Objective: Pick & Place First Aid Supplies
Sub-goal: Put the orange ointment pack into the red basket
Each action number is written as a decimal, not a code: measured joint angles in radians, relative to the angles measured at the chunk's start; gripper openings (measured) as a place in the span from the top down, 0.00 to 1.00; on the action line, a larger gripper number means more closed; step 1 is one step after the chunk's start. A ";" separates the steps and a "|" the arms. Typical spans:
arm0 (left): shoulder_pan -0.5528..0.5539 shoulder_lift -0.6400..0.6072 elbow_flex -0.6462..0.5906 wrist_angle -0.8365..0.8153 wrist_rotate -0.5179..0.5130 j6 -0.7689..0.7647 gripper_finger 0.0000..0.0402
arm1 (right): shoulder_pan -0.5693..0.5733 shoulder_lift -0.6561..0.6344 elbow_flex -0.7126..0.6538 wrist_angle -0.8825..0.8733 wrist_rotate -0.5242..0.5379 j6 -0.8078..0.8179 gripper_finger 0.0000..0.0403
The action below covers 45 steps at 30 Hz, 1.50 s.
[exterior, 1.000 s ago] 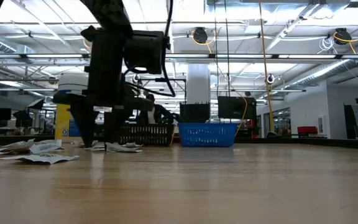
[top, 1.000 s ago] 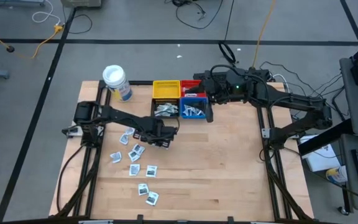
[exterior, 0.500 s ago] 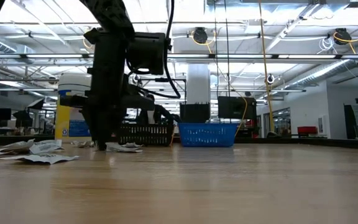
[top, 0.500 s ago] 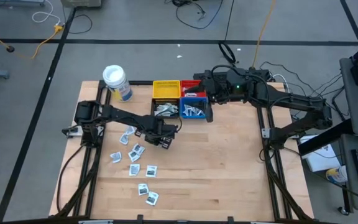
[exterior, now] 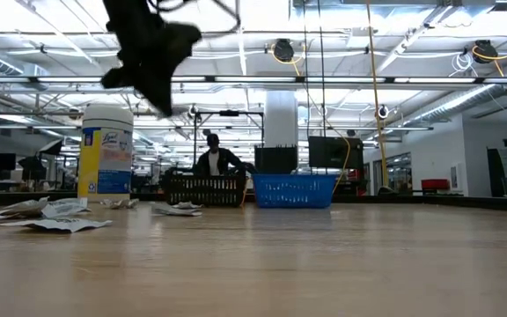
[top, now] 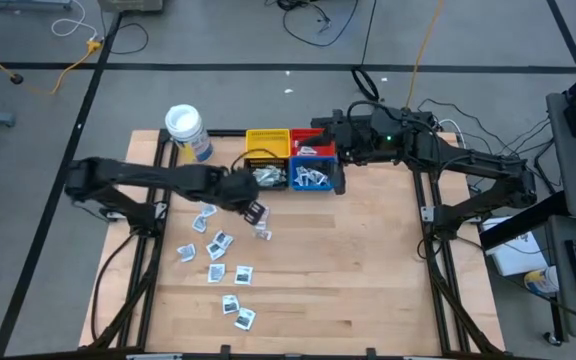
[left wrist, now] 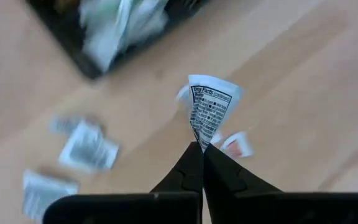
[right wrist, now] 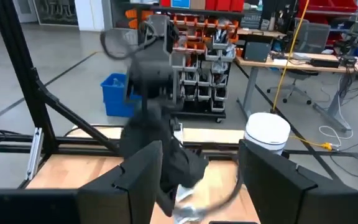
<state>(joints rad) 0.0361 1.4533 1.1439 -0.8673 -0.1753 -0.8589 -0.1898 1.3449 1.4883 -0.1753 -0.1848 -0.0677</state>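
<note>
Lifting off the table since before, left pincer [left wrist: 199,149] clamped on a packet [left wrist: 209,107].

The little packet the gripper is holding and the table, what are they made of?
The packet pinched in the left gripper looks like thin matte paper or foil-backed paper: it is white, carries small black print and bends into a curl. The table looks like pale wood with a smooth finish: faint plank lines run across it.

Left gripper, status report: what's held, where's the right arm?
Left gripper shut on packet, lifted off table. Right gripper open, over bins. Nothing in the way.
</note>
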 joint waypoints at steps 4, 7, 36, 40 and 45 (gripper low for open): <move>0.004 -0.106 -0.001 0.115 -0.013 0.150 1.00 | 0.001 0.001 0.000 0.023 0.000 0.003 0.49; 0.012 -0.170 0.000 0.211 -0.013 0.249 1.00 | 0.001 0.001 0.000 0.053 -0.001 0.003 0.49; 0.112 -0.222 0.113 0.905 0.300 0.738 1.00 | -0.007 0.074 0.004 0.367 -0.088 0.274 0.49; 0.117 -0.159 0.186 0.877 0.320 0.765 1.00 | -0.007 0.082 0.004 0.388 -0.140 0.319 0.49; 0.128 -0.112 0.241 0.833 0.336 0.772 1.00 | -0.006 0.090 0.003 0.384 -0.140 0.310 0.53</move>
<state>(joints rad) 0.1641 1.3418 1.3849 -0.0346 0.1602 -0.0869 -0.1963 1.4353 1.4916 0.2091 -0.3246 0.2424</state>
